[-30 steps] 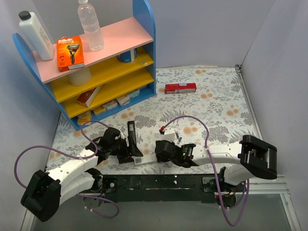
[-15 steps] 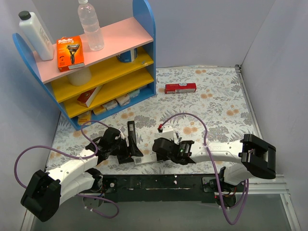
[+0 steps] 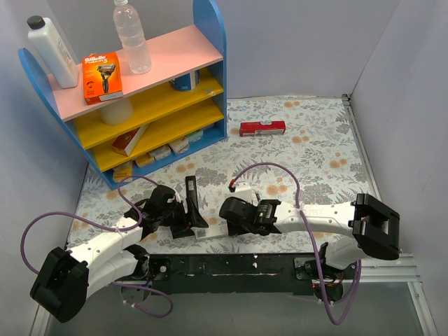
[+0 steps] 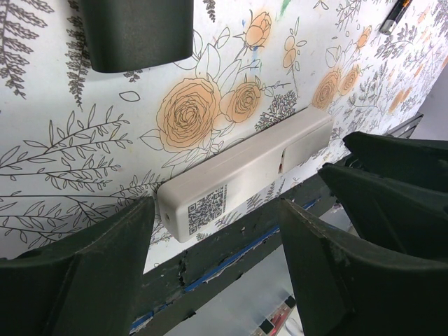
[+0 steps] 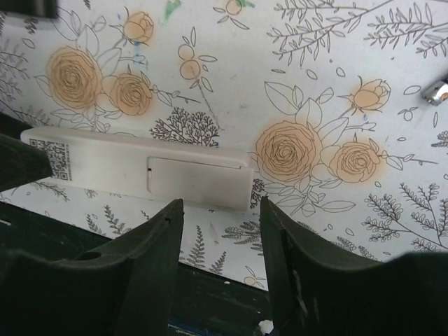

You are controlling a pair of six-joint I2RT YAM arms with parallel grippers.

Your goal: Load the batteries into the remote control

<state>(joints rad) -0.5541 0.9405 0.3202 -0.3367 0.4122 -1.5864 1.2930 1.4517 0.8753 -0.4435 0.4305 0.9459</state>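
Cloth with orange flowers covers the counter (image 3: 318, 140), and we see one small change on it. The right arm (image 3: 315, 218) has slid to the left in the last second, so its tool now hangs over one end of the remote. The left arm (image 3: 112, 241) has not moved. The right tool (image 5: 215, 210) has opened a bit and now stands partly wide, with nothing in it. The left tool (image 4: 213, 210) has opened a tiny bit more and is wide, also holding nothing. The white remote (image 5: 140, 168) lies flat on its front at the near edge of the counter. The left tool is over the end with the square code (image 5: 54, 155), and the right tool is over the end with the little door (image 5: 197, 183).

We think both tools are getting ready for the remote. The door looks shut and no battery is in a tool, so the loading has not started.

Some things we can't see well. From above, the two tools cover most of the remote. A black thing (image 4: 136, 31) lies near the remote. It is cut off at the top of the left wrist view, and we can't tell what it is. The batteries (image 4: 393, 15) are hard to find. A thin dark stick in the corner of the left wrist view may be one. A shiny bit (image 5: 437, 91) at the edge of the right wrist view may be another. Both lie well apart from the remote. We can't tell how many there are.
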